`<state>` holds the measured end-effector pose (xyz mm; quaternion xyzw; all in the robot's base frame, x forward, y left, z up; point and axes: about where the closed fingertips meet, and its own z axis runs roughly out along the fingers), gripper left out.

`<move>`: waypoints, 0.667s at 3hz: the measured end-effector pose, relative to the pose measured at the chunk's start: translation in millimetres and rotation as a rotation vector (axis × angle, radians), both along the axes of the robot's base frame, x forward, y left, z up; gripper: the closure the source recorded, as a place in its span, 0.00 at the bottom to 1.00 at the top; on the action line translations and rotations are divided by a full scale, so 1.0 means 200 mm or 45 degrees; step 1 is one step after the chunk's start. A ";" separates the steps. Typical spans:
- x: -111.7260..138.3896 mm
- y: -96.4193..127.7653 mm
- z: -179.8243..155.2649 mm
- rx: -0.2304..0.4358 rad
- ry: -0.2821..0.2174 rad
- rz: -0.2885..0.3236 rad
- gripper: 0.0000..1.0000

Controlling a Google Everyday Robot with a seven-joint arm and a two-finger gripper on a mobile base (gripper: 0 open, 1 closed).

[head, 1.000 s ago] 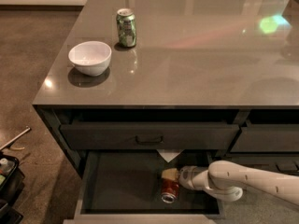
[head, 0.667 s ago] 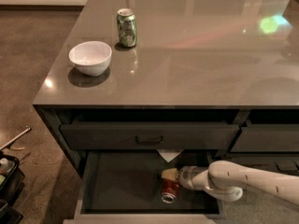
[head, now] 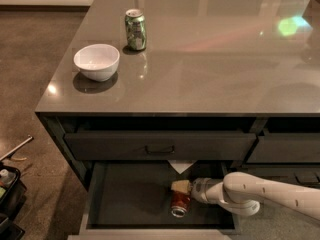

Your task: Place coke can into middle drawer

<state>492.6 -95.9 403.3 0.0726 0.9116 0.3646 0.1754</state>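
Observation:
The coke can, red with a silver end, sits tilted inside the open middle drawer, its silver end toward me. My gripper reaches in from the right on a white arm and is right at the can's upper end, touching or holding it. The drawer is pulled out below the counter, with a dark flat floor and greyish side walls.
A green can and a white bowl stand on the grey countertop. The shut top drawer front with a bar handle is above the open drawer. Narrower drawers are to the right. Clutter lies on the floor at the left.

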 end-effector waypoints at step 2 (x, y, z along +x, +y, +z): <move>0.00 0.00 0.00 0.000 0.000 0.000 0.00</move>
